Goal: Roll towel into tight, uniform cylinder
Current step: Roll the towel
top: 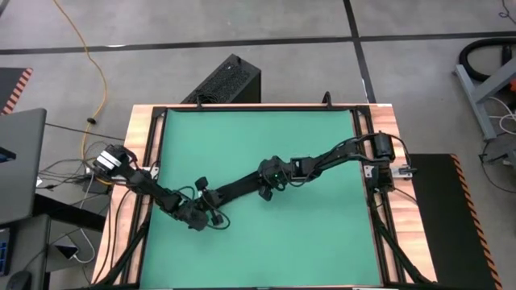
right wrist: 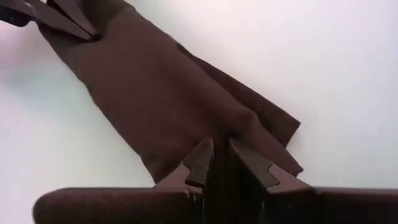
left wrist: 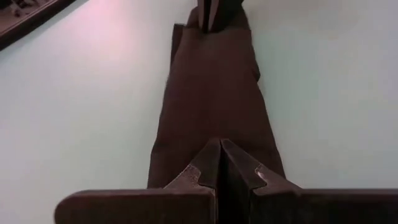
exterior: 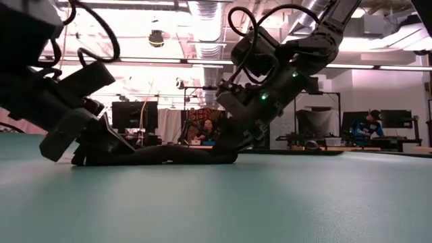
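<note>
The black towel (top: 238,190) is folded into a long narrow strip and lies on the green mat (top: 322,234), running between my two grippers. My left gripper (top: 210,205) is shut on the strip's left end. My right gripper (top: 266,182) is part open at its right end. In the low view the strip (exterior: 169,155) lies low along the mat between the left gripper (exterior: 91,154) and the right gripper (exterior: 229,154). I see no white tag. My left gripper pinches the strip's left end (left wrist: 214,134) between its two fingers, which lie along the strip. It comes at the towel slanting down from the table's left side. The end stays low at the mat, folded in several layers. My right gripper has the strip's right end (right wrist: 214,127) between its two parted fingers. It comes slanting down from the table's right side, roughly along the strip. The end's loose corners (right wrist: 283,124) spread on the mat beside the fingers.
A black ribbed box (top: 230,80) stands on the floor past the table's far edge. A wooden frame (top: 145,129) borders the mat. Cables and a laptop (top: 20,161) lie off the left side. Bare mat shows near and far of the strip.
</note>
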Robot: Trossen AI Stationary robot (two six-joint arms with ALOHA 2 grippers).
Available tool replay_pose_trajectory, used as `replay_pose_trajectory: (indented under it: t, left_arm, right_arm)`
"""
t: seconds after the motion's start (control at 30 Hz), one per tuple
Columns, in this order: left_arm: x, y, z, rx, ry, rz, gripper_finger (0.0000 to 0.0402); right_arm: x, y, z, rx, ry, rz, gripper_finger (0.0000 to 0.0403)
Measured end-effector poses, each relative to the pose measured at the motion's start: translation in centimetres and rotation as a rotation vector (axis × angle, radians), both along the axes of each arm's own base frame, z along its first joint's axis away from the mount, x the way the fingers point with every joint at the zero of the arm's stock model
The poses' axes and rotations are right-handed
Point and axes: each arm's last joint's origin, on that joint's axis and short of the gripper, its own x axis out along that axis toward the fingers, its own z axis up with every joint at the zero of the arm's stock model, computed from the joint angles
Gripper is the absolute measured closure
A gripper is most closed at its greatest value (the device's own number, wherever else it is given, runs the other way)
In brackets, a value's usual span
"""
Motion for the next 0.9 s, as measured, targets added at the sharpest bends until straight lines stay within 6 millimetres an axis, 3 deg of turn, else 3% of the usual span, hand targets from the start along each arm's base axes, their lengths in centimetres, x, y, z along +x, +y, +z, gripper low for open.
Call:
replay_pose_trajectory:
  t: [0.47, 0.57, 0.73, 0.9]
  left_arm:
    - [-0.7, 0.1, -0.8, -0.004, 0.098, -0.016, 0.0401]
    - [-0.8, 0.1, -0.8, -0.004, 0.102, -0.018, 0.0401]
    - [-1.0, 0.0, -0.9, 0.008, 0.122, -0.028, 0.0401]
    - [-1.0, 0.0, -0.9, 0.027, 0.143, -0.046, 0.0401]
  right_arm:
    - [-0.3, -0.3, 6.2, -0.224, -0.191, 0.042, 0.0329]
    - [0.1, -1.7, 5.5, -0.24, -0.197, 0.053, 0.0338]
    - [0.4, -4.0, 2.3, -0.262, -0.112, 0.079, 0.0353]
    - [0.2, -5.0, 1.2, -0.151, -0.097, 0.154, 0.0364]
